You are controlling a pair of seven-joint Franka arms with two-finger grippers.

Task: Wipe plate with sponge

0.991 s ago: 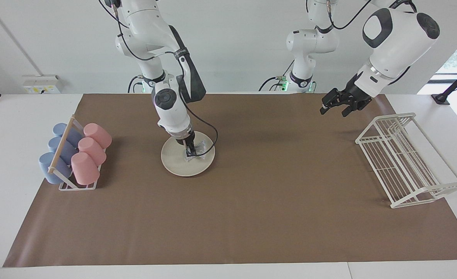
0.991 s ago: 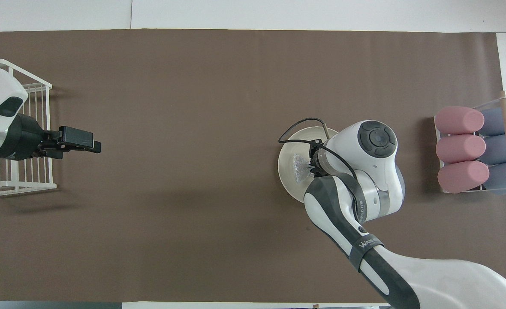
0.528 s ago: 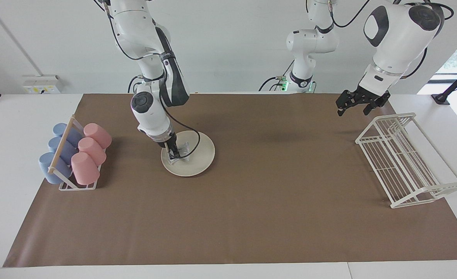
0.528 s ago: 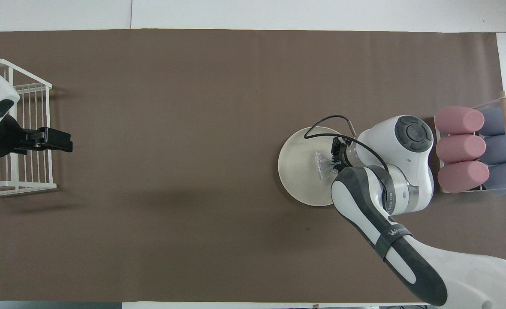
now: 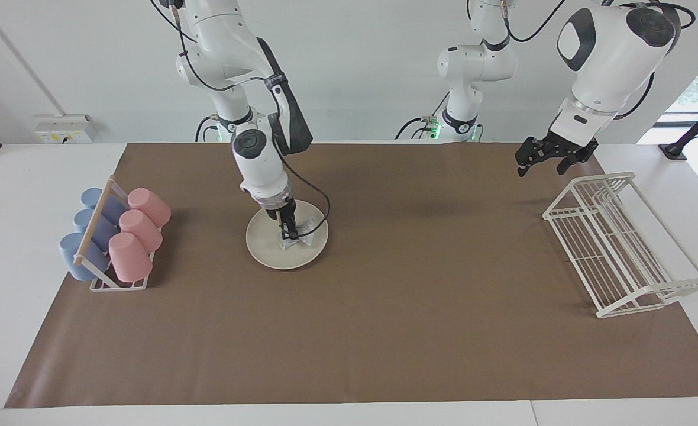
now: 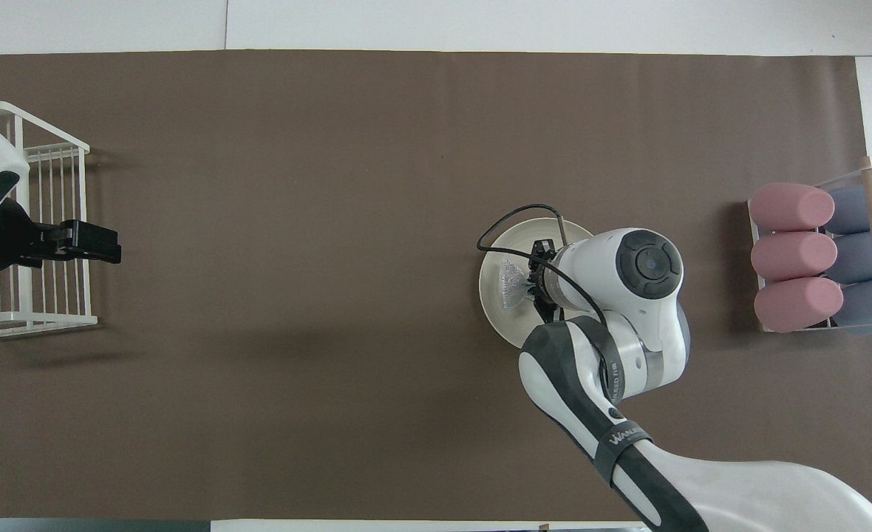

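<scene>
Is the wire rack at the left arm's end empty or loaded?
Empty. The white wire rack shows only bare bars in both views; the plate lies flat on the brown mat, with the sponge on it.

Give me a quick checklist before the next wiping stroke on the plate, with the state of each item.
1. Right claw shut on the sponge: ok.
2. Sponge down on the plate: ok.
3. Plate flat on the brown mat: ok.
4. Left claw open, waiting over the mat beside the wire rack, away from the plate: ok.
5. Cup holder apart from the plate: ok.
6. Plate wiped clean: cannot tell.
</scene>
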